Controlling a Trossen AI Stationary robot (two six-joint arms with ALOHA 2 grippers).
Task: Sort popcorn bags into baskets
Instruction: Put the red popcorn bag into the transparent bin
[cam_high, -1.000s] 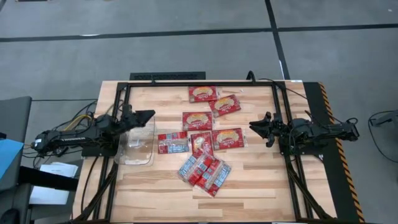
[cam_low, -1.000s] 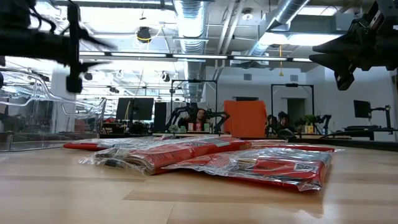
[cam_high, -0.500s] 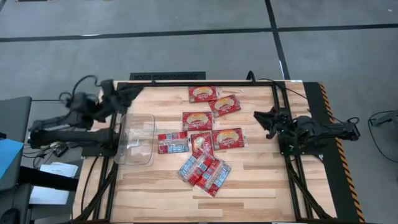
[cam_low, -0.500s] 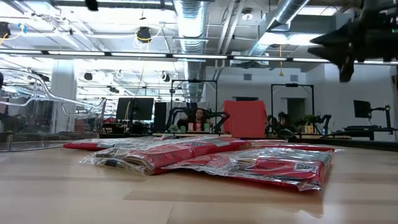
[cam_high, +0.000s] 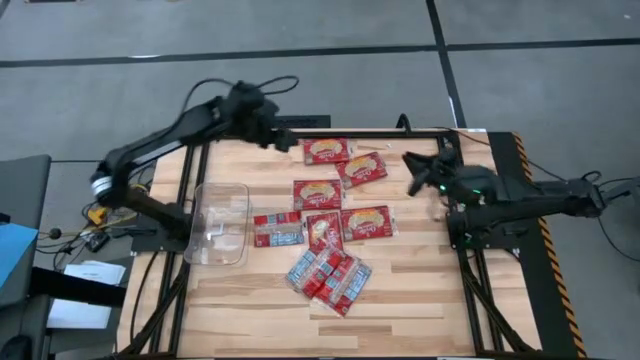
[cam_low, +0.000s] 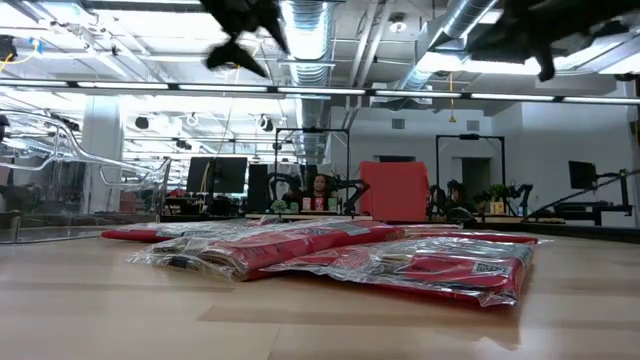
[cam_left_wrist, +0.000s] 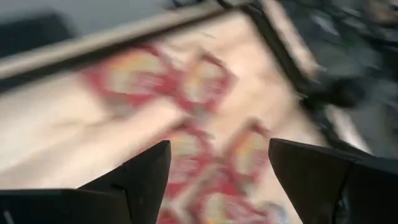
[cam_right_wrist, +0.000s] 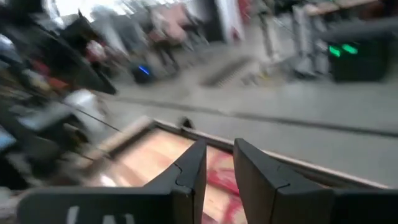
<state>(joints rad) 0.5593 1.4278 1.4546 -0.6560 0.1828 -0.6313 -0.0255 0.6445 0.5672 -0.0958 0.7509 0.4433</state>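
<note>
The pale wooden plank tabletop (cam_high: 400, 285) sits inside a black metal frame (cam_high: 330, 131), with a yellow-and-black striped strip (cam_high: 540, 250) along one edge. Around it lies grey floor crossed by dark lines (cam_high: 300, 55). Beyond the table's far edge, the room shows a ribbed silver ceiling duct (cam_low: 300, 25), an orange-red panel (cam_low: 393, 191), dark monitors (cam_low: 220, 175), and what may be a seated person (cam_low: 320, 187), too small to be sure.

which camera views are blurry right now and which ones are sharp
Both wrist views are motion-smeared: in the left wrist view the popcorn bags are red streaks. The high view is sharp. The low view is crisp on the table, with bright ceiling lights behind.
</note>
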